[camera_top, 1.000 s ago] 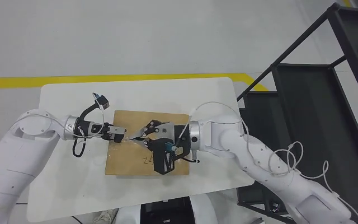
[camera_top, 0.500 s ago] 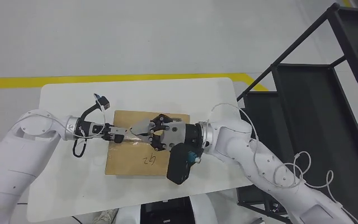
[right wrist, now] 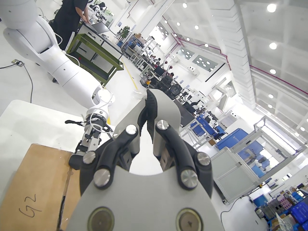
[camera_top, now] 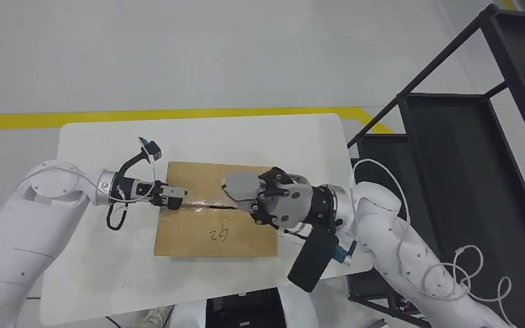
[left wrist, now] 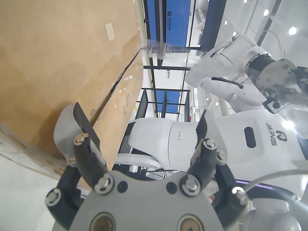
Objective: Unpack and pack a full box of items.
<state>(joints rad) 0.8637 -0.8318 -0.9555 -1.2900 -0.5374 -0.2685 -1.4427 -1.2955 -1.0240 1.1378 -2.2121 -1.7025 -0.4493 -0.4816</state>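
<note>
Tape (left wrist: 157, 49) pinched in my right claw (right wrist: 146, 97) above the box (camera_top: 197, 238); left claw (left wrist: 140, 114) wide at its left edge.

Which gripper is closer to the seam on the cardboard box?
Left. The left gripper sits at the box edge, one finger by the seam; the right gripper hangs raised above the box, pinching tape.

Matt cardboard box (camera_top: 197, 234), smooth white table (camera_top: 246, 139), glossy clear tape (left wrist: 155, 49), perhaps plastic

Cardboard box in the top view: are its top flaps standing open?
No, the cardboard box has both flaps lying flat, meeting at a middle seam.
</note>
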